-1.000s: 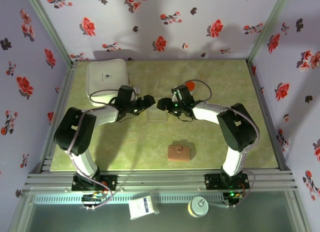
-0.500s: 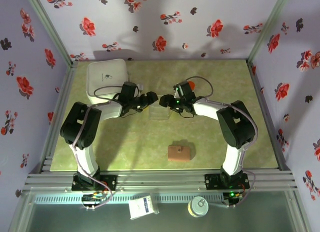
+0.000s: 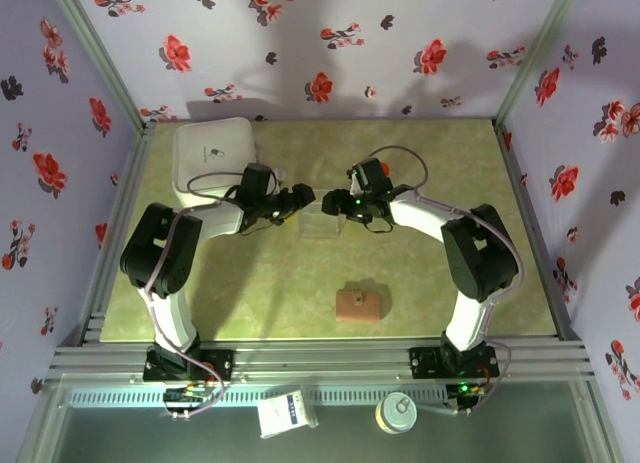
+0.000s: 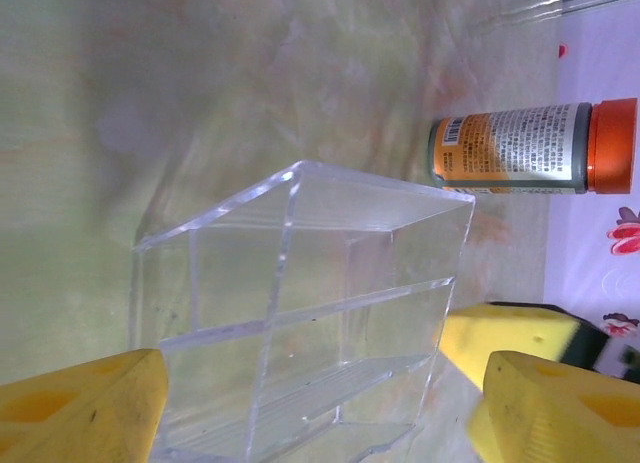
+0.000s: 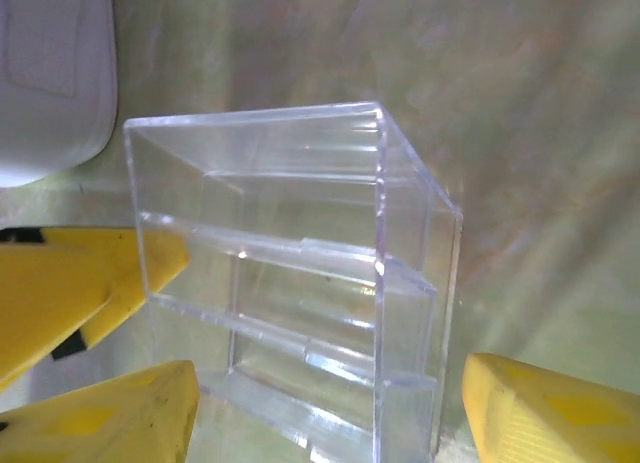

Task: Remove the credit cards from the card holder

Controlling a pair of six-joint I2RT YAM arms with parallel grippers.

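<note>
The card holder point(image 3: 358, 304), a small brown wallet, lies folded shut on the green table, near the front and apart from both arms. The credit cards are hidden. My left gripper point(image 3: 305, 196) and right gripper point(image 3: 331, 205) face each other at a clear plastic tray point(image 3: 320, 226) in mid-table. In the left wrist view my left gripper point(image 4: 320, 413) is open, its yellow fingers point(image 4: 85, 408) on either side of the empty tray point(image 4: 300, 313). My right gripper point(image 5: 320, 418) is open too, its fingers point(image 5: 550, 413) straddling the same tray point(image 5: 290, 273).
A large white box point(image 3: 213, 155) stands at the back left, close behind the left arm. An orange-capped bottle point(image 4: 520, 148) stands upright behind the tray, near the right gripper. Flowered walls close in the table on three sides.
Both grippers have shifted a little toward the back at the tray, the right one slightly more. The right jaws have widened slightly. The wallet has not moved.
</note>
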